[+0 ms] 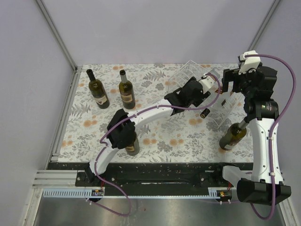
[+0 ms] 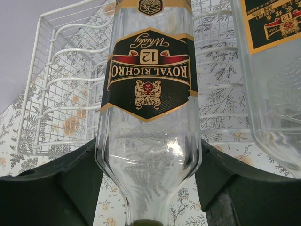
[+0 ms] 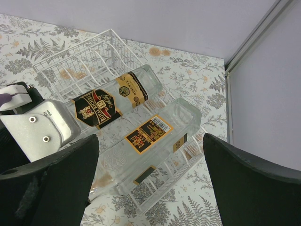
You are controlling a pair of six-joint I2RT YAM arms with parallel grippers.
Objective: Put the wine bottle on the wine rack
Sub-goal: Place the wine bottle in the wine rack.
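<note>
My left gripper point(image 1: 192, 92) is shut on the shoulder of a clear glass bottle point(image 2: 148, 94) with a black and gold "Royal Richard" label. It holds the bottle lying over the white wire wine rack point(image 1: 187, 70), base pointing into the rack point(image 2: 56, 94). The bottle also shows in the right wrist view point(image 3: 113, 101). A second clear square bottle point(image 3: 150, 136) lies in a rack cradle beside it point(image 2: 273, 70). My right gripper point(image 1: 233, 84) hovers open and empty above that second bottle, one finger point(image 3: 47, 188) on each side of it.
Two dark wine bottles stand upright at the back left point(image 1: 97, 89) point(image 1: 126, 89). Another dark bottle point(image 1: 131, 143) stands under the left arm. One more point(image 1: 233, 135) stands by the right arm, near the front edge. Walls close off the back and sides.
</note>
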